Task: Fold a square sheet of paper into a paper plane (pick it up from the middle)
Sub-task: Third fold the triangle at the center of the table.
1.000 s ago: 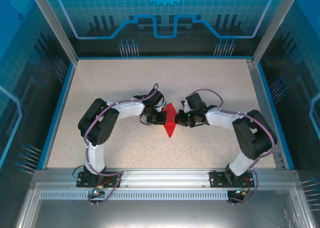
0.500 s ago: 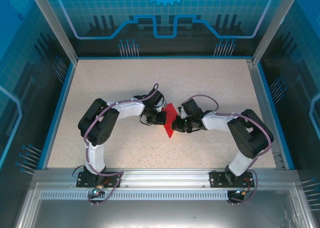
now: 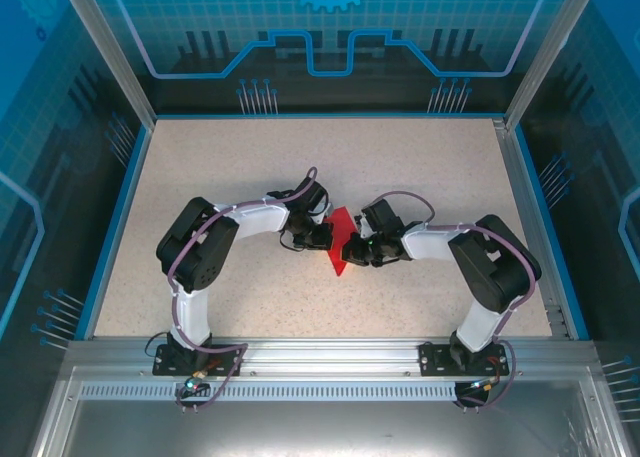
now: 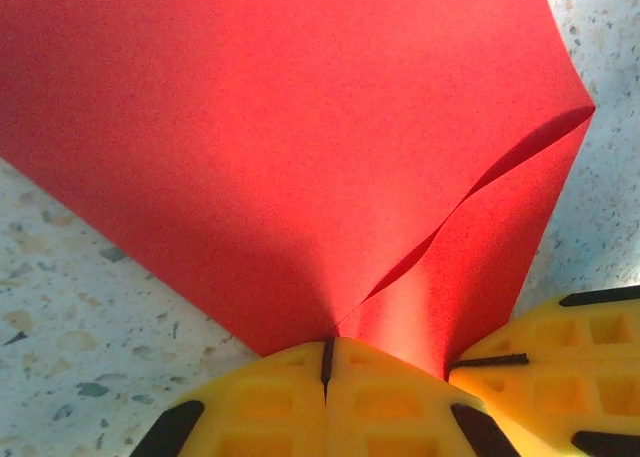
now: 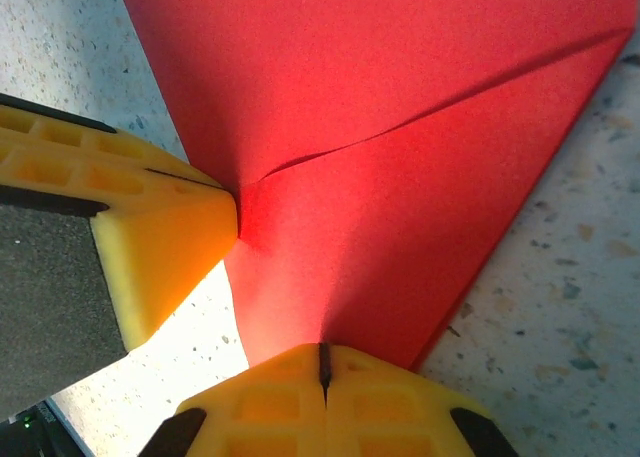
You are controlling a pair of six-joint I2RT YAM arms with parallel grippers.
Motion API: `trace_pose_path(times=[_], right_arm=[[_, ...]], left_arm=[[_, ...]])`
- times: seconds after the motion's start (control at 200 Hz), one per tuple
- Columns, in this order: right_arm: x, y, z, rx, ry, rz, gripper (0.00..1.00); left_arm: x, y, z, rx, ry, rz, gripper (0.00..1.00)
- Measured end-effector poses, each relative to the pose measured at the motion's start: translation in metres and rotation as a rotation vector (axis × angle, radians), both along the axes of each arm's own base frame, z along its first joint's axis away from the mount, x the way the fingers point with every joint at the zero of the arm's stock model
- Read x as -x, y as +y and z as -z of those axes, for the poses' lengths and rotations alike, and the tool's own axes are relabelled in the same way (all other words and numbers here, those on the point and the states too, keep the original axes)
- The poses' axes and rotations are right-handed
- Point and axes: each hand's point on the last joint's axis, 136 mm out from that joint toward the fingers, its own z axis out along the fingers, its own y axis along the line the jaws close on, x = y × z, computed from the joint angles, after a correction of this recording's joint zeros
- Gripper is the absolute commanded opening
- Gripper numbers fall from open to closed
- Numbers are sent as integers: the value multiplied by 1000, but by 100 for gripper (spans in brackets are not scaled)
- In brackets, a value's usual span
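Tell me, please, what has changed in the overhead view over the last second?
The right tool slid left, in over the right side of the folded red paper, and its elbow drew in toward the middle, mostly in the first half second. Its wrist view now shows it shut on the paper's edge. The left tool stayed put, shut on the paper, which hardly shifted on the table.

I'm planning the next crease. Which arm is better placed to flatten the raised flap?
Right, probably: the raised flap of the red sheet lies beside the right end effector, while the left end effector pinches the flatter side.
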Motion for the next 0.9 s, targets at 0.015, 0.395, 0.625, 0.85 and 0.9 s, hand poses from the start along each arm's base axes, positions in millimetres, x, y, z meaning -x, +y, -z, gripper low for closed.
trace_pose_path(times=[0.015, 0.395, 0.625, 0.85, 0.9], right_arm=[[0, 0, 0, 0, -1, -1, 0], [12, 4, 0, 40, -39, -99, 0], [27, 2, -1, 83, -36, -149, 0], [29, 4, -13, 59, -29, -128, 0], [26, 6, -15, 45, -34, -109, 0]], left_arm=[[0, 0, 0, 0, 0, 0, 0], [-1, -1, 0, -1, 0, 4, 0], [-1, -1, 0, -4, -3, 19, 0], [-1, -1, 0, -8, 2, 20, 0], [-1, -1, 0, -9, 4, 20, 0]])
